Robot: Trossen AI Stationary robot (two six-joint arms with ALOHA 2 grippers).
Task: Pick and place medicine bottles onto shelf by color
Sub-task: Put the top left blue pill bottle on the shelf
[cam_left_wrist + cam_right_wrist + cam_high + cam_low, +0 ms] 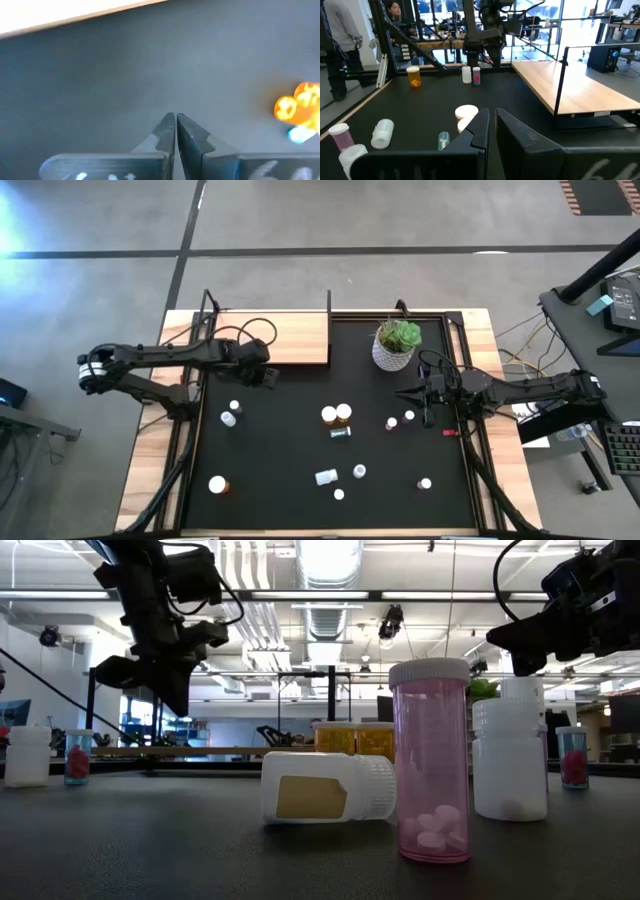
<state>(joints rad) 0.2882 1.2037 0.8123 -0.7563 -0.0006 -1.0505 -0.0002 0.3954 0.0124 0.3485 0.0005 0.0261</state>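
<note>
The left pincer is fully closed and empty at the front edge of the shelf; the nearest medicine bottles stand upright on the black mat, just forward of it and toward the counter's left side. The right pincer, also closed and empty, hovers beside the plant pot, with two small upright bottles just forward of it. Judged from the layout, each arm has open mat around its nearest bottle; the shelf's black posts bound the placement area.
</note>
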